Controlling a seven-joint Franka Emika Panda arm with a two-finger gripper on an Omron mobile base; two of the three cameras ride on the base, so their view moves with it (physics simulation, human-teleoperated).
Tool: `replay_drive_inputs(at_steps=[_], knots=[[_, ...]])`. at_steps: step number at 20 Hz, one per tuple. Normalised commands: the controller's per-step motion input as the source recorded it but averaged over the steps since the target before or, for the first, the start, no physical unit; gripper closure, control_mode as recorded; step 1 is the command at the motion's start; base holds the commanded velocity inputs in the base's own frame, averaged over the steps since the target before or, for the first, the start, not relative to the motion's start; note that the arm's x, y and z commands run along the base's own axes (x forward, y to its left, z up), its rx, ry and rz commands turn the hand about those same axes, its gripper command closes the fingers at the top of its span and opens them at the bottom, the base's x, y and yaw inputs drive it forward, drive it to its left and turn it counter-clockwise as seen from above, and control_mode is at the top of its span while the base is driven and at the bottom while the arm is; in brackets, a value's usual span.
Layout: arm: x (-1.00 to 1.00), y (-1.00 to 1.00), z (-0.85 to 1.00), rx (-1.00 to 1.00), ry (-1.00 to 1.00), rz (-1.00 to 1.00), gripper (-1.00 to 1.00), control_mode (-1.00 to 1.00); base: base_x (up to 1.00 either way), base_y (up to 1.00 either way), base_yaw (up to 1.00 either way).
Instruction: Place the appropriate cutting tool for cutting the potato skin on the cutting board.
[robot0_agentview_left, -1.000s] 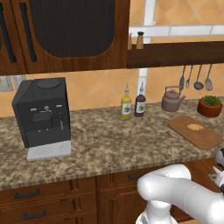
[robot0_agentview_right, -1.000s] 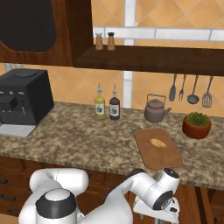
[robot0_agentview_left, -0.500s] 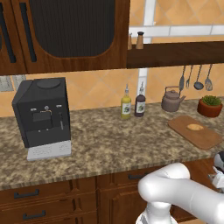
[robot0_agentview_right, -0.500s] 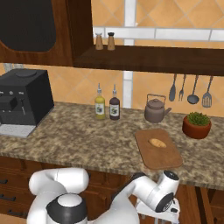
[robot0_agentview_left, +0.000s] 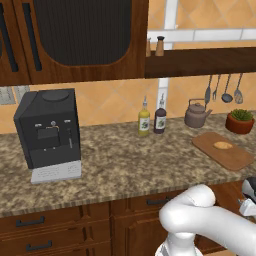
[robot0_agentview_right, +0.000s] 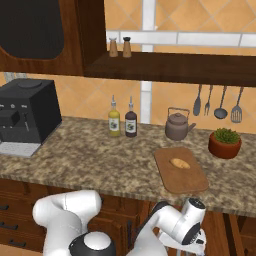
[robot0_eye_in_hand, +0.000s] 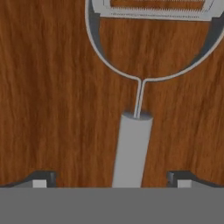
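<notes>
The cutting tool is a Y-shaped peeler (robot0_eye_in_hand: 131, 148) with a grey handle and a pale silvery blade. It lies on a dark wood surface right in front of the hand. My gripper (robot0_eye_in_hand: 111, 178) is open, and its two fingertips (robot0_eye_in_hand: 40, 180) stand wide apart on either side of the handle without touching it. The hand hangs low in front of the cabinets, below the counter edge (robot0_agentview_right: 192, 231) (robot0_agentview_left: 248, 197). On the counter lies the reddish-brown cutting board (robot0_agentview_left: 235, 159) (robot0_agentview_right: 187, 181) with the small yellowish potato (robot0_agentview_left: 223, 145) (robot0_agentview_right: 180, 163) on it.
A black coffee machine (robot0_agentview_left: 47, 130) (robot0_agentview_right: 22, 117) stands at the left, with two bottles (robot0_agentview_left: 144, 120) (robot0_agentview_right: 131, 120) mid-counter. A kettle (robot0_agentview_left: 196, 114) (robot0_agentview_right: 176, 125) and a potted plant (robot0_agentview_left: 240, 121) (robot0_agentview_right: 225, 144) sit behind the board. Dark utensils (robot0_agentview_right: 215, 102) hang on the wall.
The hand has shifted slightly, low in front of the cabinets. Everything on the counter has stayed in place.
</notes>
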Motion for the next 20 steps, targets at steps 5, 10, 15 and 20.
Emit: replay_drive_inputs(at_steps=[5,10,15,20], knots=[[0.14,-0.01,-0.38,0.00,0.01,0.00,-1.00,-1.00,0.00,0.00,0.00],[-0.06,0.05,-0.42,-0.02,0.00,0.00,1.00,-1.00,0.00,0.00,0.00],[-0.34,0.23,-0.40,-0.02,0.00,0.00,1.00,-1.00,0.00,0.00,0.00],[-0.28,0.46,-0.21,-0.05,0.00,-0.01,1.00,-1.00,0.00,0.00,0.00]])
